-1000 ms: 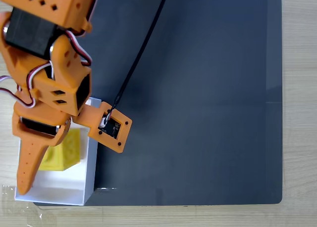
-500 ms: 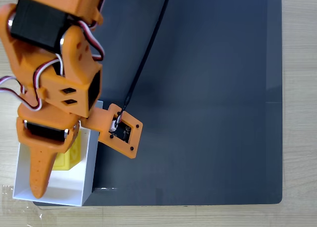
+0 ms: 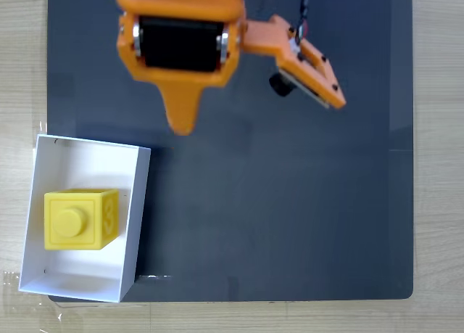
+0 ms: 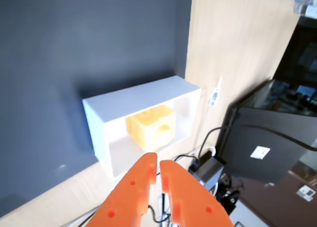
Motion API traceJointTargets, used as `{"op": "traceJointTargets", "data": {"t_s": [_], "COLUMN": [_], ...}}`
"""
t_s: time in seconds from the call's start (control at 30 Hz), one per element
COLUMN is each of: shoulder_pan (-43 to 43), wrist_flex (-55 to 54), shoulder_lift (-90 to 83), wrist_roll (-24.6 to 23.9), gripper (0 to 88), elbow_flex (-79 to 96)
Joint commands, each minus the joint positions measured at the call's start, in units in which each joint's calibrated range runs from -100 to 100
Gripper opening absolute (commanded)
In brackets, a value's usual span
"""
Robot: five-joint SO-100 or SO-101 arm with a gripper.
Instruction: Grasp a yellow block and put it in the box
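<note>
- Block [image 3: 75, 219]: sits inside box [image 3: 138, 202], stud face up, flat on the floor. In fixed view, approx. centred across the box width, slightly toward the 12 o'clock end; white floor bare toward 6 o'clock.
- Wrist view confirms: block [image 4: 151, 126] within the white walls [image 4: 96, 125], not resting on a rim.
- Claw [image 4: 158, 163]: fingers nearly together, thin slit between tips, nothing held. Narrow and empty.
- Fixed view: claw [image 3: 181, 122] is over the dark mat [image 3: 290, 224], at approx. 1 o'clock from the box, well apart from it. No contact w/ box or block.
- Judgement: placement looks done; step in hand is the retreat to rest.
- Doing it well:
  - Keep the arm high and moving toward 12 o'clock, away from the box; do not sweep back over the box.
  - Thin walls, light box: any brush from finger or wrist-cam bracket [image 3: 312, 68] would likely shift or tip it. Keep the bracket clear too; it sticks out toward 3 o'clock of the claw.
  - Watch the black cable [image 3: 304, 6] at frame top; avoid a snag during fold-back.
  - Claw can remain narrow; no reason to open.
- Risk: low. Block seated w/ walls all round; unlikely to roll out unless the box is knocked.
- Bench [image 3: 438, 159]: pale wood shows around the mat; nothing else near the path.
</note>
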Motion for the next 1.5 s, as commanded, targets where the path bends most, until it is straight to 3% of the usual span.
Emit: {"op": "traceJointTargets", "data": {"t_s": [0.0,0.37,0.6,1.47], "shoulder_pan": [-3.92,-9.56,-9.73,-8.89], "wrist_flex": [2.56,3.43,9.36,12.85], "shoulder_lift": [-17.55,-55.52,-69.84,-74.41], "wrist_roll": [-0.24,0.13,-0.13,0.29], "gripper": [1.0,1.0,1.2,1.1], "elbow_flex": [10.38,55.97,73.25,76.77]}}
